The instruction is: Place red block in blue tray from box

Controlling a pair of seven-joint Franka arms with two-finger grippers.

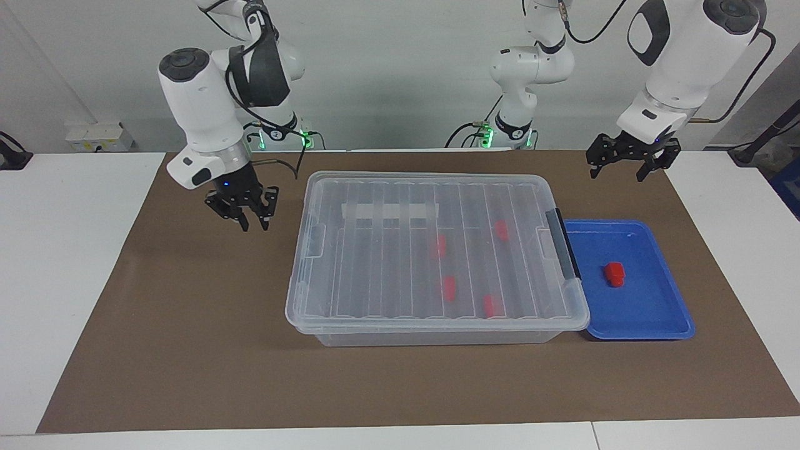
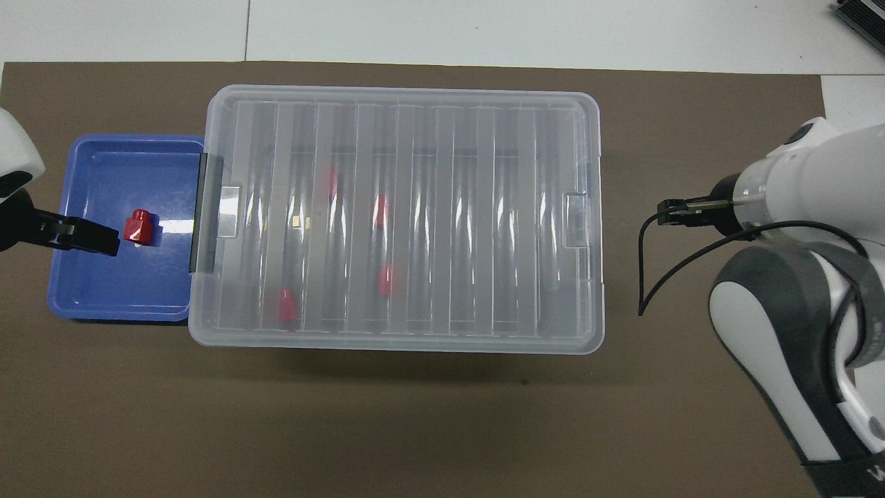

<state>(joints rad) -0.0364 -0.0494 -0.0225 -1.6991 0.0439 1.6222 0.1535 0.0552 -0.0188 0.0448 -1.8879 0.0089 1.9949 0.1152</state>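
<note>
The box (image 1: 375,269) is a clear bin with its ribbed lid closed, in the middle of the mat; it also shows in the overhead view (image 2: 484,207). Several red blocks (image 1: 448,287) show dimly through the lid. One red block (image 1: 614,274) stands in the blue tray (image 1: 650,312), which touches the box's black-handled end; block (image 2: 138,226) and tray (image 2: 104,290) also show in the overhead view. My left gripper (image 1: 625,169) is open and empty, up in the air over the tray's outer end (image 2: 76,235). My right gripper (image 1: 254,222) is open and empty, over the mat beside the box's other end.
A brown mat (image 1: 187,350) covers the table's middle, with white table (image 1: 62,281) at both ends. A black clip handle (image 1: 561,244) sits on the box's end by the tray. A black cable (image 2: 664,263) hangs from the right arm's wrist.
</note>
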